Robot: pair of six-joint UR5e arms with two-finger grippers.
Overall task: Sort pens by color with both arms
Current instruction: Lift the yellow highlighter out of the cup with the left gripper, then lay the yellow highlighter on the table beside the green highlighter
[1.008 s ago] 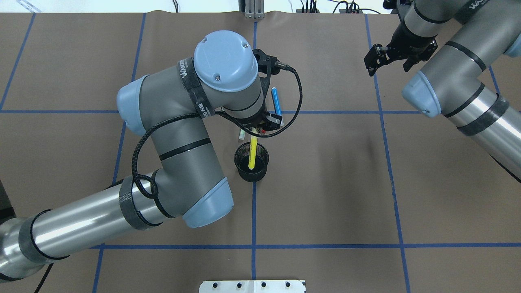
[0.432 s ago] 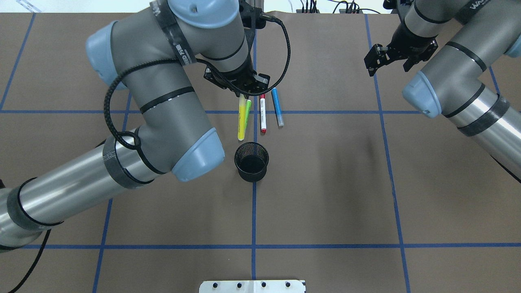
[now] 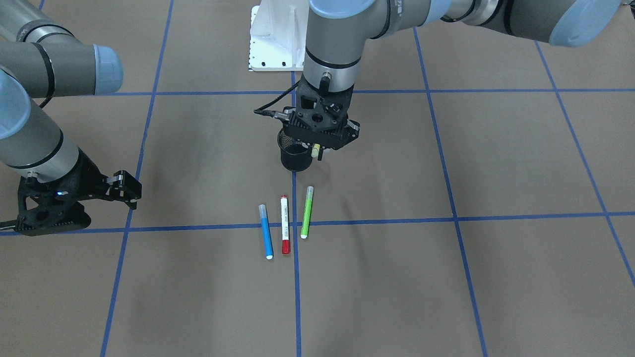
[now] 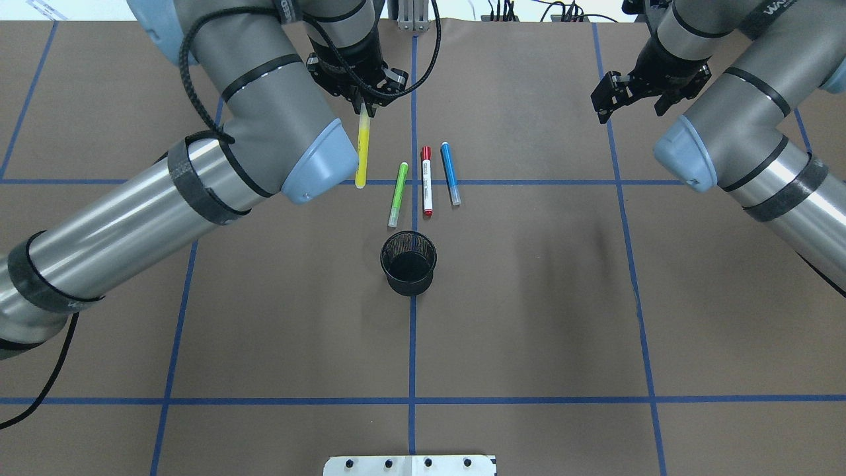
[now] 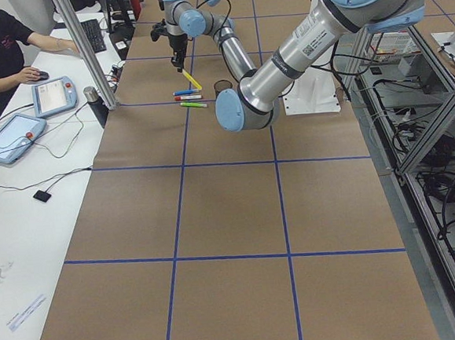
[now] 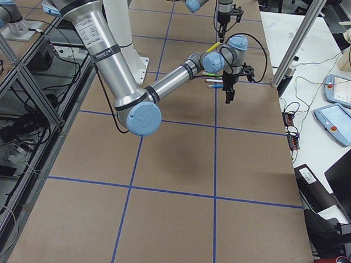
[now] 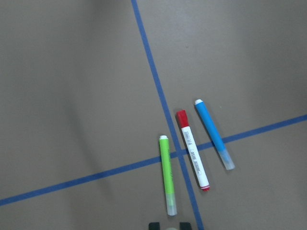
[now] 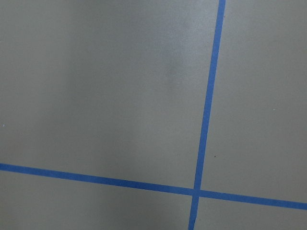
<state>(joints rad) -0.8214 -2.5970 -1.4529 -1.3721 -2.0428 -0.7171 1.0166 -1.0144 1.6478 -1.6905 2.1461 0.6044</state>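
My left gripper [image 4: 362, 106] is shut on the top end of the yellow pen [image 4: 361, 152] and holds it hanging above the table, left of the other pens. In the front view only the pen's tip [image 3: 315, 148] shows under the gripper [image 3: 320, 148]. The lime green pen [image 4: 397, 195], the white pen with red cap [image 4: 427, 182] and the blue pen [image 4: 450, 173] lie side by side on the table. They also show in the left wrist view: green [image 7: 168, 175], white and red [image 7: 193, 151], blue [image 7: 214, 134]. My right gripper [image 4: 631, 104] is open and empty, far right.
A black mesh cup [image 4: 408, 262] stands upright on the centre tape line, nearer to me than the pens, and looks empty. The white pedestal [image 4: 410, 465] is at the near edge. Blue tape lines cross the brown table [image 8: 96, 96].
My left gripper lifted the yellow pen out of the black cup, carried it away from me past the lying pens, then to the left. The right arm has not moved.
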